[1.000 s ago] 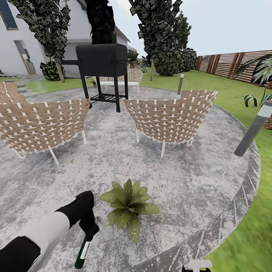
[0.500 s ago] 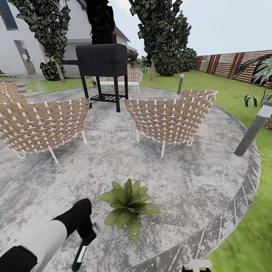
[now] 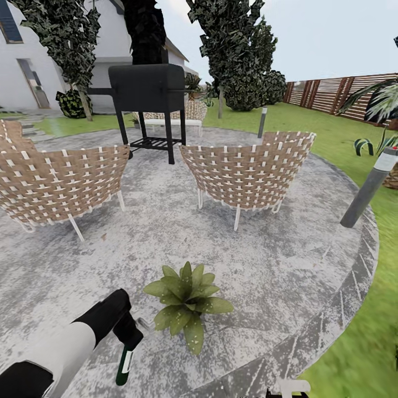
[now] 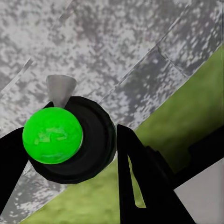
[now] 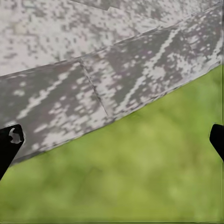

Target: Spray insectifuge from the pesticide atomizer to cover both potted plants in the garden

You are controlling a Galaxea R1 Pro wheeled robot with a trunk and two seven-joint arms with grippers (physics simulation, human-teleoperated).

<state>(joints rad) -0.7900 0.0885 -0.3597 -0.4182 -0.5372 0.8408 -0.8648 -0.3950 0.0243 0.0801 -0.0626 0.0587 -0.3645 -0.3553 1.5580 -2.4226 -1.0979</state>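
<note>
In the head view, our left gripper [image 3: 128,338] holds the spray bottle [image 3: 125,367], which hangs down from the fingers with its dark green body and white label. It is just to the left of the potted plant [image 3: 187,305], a low rosette of green leaves on the grey patio [image 3: 276,265], near to us. Farther away stand two wicker chairs [image 3: 246,172], a black grill [image 3: 148,88] and a wooden fence [image 3: 337,94] at the far right. We see one plant here, and its pot is hidden under the leaves.

In the left wrist view, the black fingers [image 4: 140,177] are closed around the bottle's round black top, with a bright green cap [image 4: 52,135] and a small grey nozzle [image 4: 60,88] in front. Below are the patio edge and the grass.

In the right wrist view, the right gripper [image 5: 112,140] holds nothing; its two finger tips stand far apart, over paving and lawn [image 5: 140,177].

We judge that the spray may miss. The nozzle seems to point to the paving and not at the leaves, so the liquid could land on stone. The bottle also hangs to one side of the plant, so the far leaves may stay dry.

Compared with one second ago, the arm is a little lower and nearer to us, and the bottle is more upright. The whole scene is slightly shifted, so the camera moved.
</note>
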